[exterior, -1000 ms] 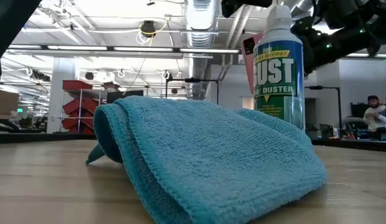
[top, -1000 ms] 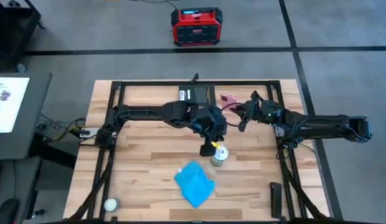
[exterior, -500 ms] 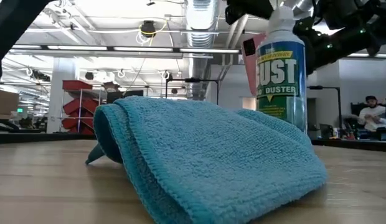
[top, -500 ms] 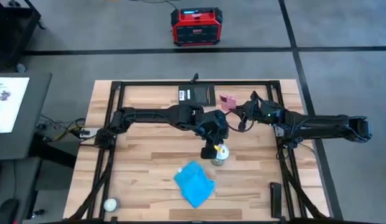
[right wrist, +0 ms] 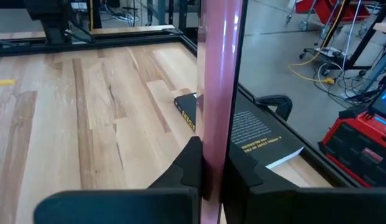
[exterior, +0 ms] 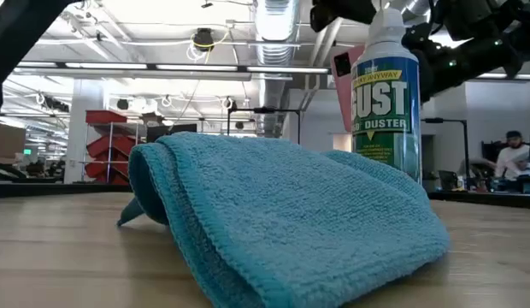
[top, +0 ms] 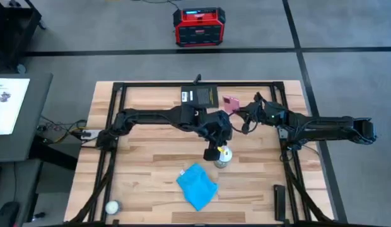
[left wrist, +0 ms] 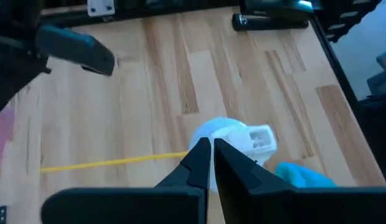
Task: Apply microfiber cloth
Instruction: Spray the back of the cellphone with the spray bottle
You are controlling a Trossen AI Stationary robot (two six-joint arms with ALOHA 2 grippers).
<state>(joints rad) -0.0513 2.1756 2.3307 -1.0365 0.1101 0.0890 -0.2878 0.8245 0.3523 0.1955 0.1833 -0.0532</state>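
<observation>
High view: microfiber cloth (top: 197, 186) lying folded on wooden counter (top: 145, 170), near front, touched by neither arm. Left claw (top: 212, 151) over top of duster can (top: 222, 157), just behind and right of cloth. Right claw (top: 238, 112) near back of counter, gripping pink phone (top: 231, 101); black book (top: 198, 96) just beside phone. Red box (top: 200, 26) on floor beyond counter.

Low view: microfiber cloth (exterior: 282, 218) filling foreground, folded edge to left, flat on counter (exterior: 60, 257). Duster can (exterior: 384, 103) upright behind cloth, dark arm parts above it. Person (exterior: 511, 158) far off at right.

Left wrist view: left claw (left wrist: 211, 155) with fingers pressed together, nothing between, just over white can cap (left wrist: 233, 140); yellow straw (left wrist: 112, 163) sticking out sideways; corner of cloth (left wrist: 302, 175) beside cap.

Right wrist view: right claw (right wrist: 211, 168) clamped on pink phone (right wrist: 216, 74), held edge-on and upright; black book (right wrist: 243, 130) on counter beyond.
</observation>
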